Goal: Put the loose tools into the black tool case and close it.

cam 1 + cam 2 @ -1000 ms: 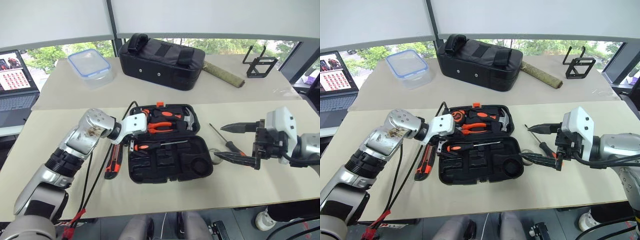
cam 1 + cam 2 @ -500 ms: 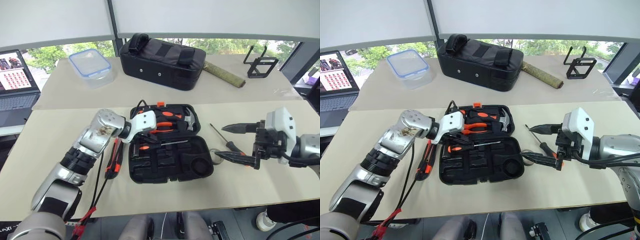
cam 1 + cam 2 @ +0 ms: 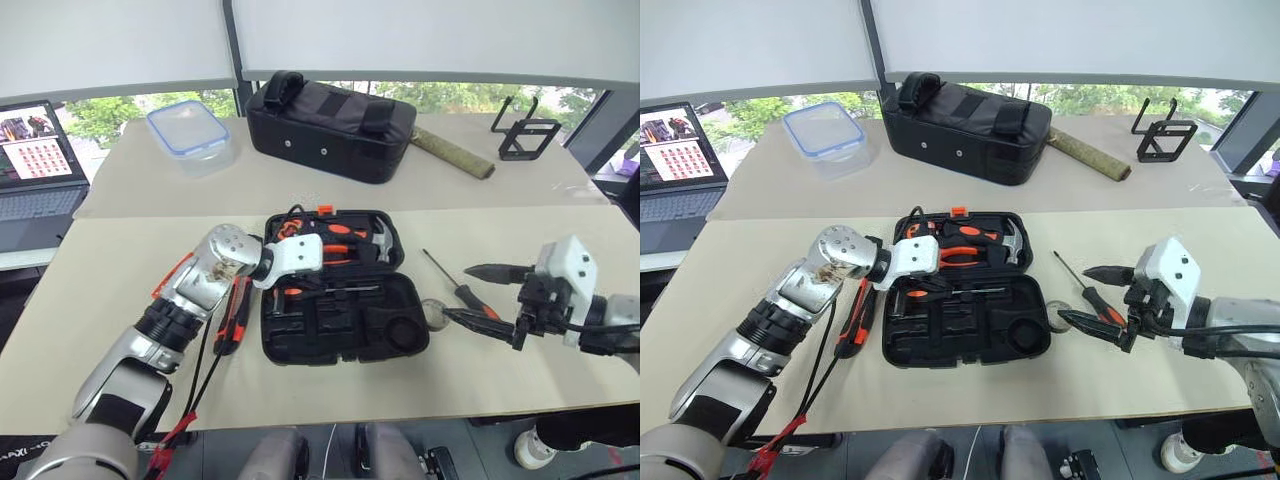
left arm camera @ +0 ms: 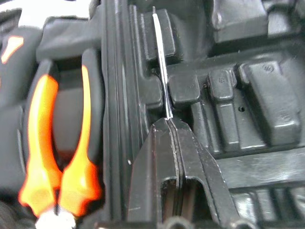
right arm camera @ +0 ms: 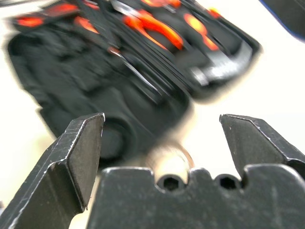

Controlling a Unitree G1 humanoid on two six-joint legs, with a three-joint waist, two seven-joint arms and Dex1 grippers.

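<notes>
Case: I have the black tool case (image 3: pixel 340 290) lying open near the middle of the table (image 3: pixel 120 290), lid flat toward the far side, so both halves take tools from above.
Already seated: pliers (image 3: pixel 335 250) and hammer (image 3: pixel 380 240) sit in the lid half; one screwdriver (image 3: pixel 325 291) lies along the top slot of the near half.
Left gripper: my left gripper (image 4: pixel 172 125) is over that slot with its fingers (image 4: pixel 157 157) pressed nearly together at the near end of the thin metal shaft (a press-down to seat it, I judge, though I cannot tell whether they actually pinch it).
Right gripper: my right gripper (image 3: pixel 487 295) hangs low beside the case's right edge, fingers spread wide and holding nothing, lined up on the tape roll (image 3: pixel 434 314) and the loose screwdriver (image 3: pixel 458 290) there, which is where I mean to pick next.
Utility knife: it (image 3: pixel 237 318) lies on the table just left of the case, under my left forearm, waiting its turn.
Changed, left: a second ago these fingers stood wide over the case's left edge; now they are nearly shut and further in over the slot.
Changed, right: the hand has dropped and eased outward, still wide open.
Unchanged: knife, roll and loose screwdriver lie as before; lid still open.
</notes>
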